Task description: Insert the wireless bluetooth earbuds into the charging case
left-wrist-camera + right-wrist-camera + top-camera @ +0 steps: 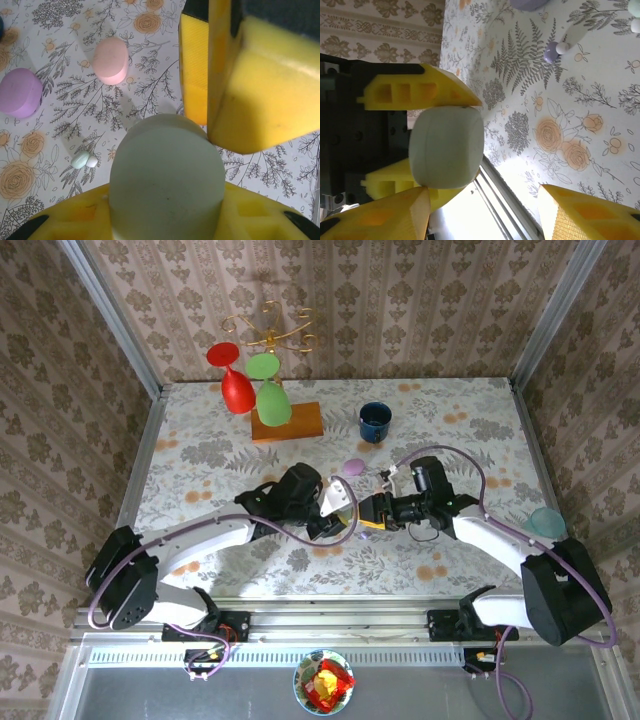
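Left wrist view: the left gripper [167,220] pinches the pale green charging case [165,170], which looks closed.
The right gripper [484,200] is spread beside the case. Mint-and-white earbuds [85,160] lie loose mid-table [150,105], away from its edges. The lid probably needs opening next.

I could read nothing: the pale green case [167,185], the pink case [111,60], the purple case [20,92] and the counter [450,420] carried no legible letters, numbers or marks.

White arm links [200,535], black joints [300,483], purple cables [484,482], yellow blocky pincer fingers [590,215].
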`<state>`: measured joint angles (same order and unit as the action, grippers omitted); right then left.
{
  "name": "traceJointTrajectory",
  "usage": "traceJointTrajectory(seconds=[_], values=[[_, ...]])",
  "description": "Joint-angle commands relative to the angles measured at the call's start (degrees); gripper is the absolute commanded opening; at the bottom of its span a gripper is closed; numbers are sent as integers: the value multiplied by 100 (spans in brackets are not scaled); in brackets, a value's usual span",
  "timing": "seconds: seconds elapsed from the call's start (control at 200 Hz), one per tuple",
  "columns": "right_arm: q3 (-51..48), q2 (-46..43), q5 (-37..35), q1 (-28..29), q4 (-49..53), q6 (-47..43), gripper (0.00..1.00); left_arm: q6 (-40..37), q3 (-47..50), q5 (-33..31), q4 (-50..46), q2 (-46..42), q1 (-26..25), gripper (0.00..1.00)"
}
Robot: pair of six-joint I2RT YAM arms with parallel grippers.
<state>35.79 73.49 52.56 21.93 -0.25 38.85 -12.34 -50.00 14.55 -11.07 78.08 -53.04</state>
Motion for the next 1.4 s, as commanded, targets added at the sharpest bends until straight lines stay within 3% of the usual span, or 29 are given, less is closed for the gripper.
traceJointTrajectory(seconds=[0.0, 0.4, 0.755, 0.97, 1.05, 1.175, 1.395], values=[[123, -101, 139, 35, -268, 42, 60, -120, 103, 166, 156, -215, 13, 26], [416, 266, 286, 162, -350, -9, 57, -322, 78, 207, 291, -149, -3, 26], [505, 504, 270, 165, -324, 66, 43, -332, 51, 200, 424, -92, -12, 27], [578, 473, 329, 157, -380, 149, 23, -306, 126, -14, 650, -92, -7, 28], [563, 348, 219, 110, -394, 179, 20, -283, 213, -129, 832, -124, -2, 35], [460, 156, 225, -87, -684, 484, 18, -59, 417, -171, 1242, -322, 40, 61], [429, -2, 376, -533, -1951, 1777, 16, 1150, 1204, 526, 3054, -975, 635, 86]])
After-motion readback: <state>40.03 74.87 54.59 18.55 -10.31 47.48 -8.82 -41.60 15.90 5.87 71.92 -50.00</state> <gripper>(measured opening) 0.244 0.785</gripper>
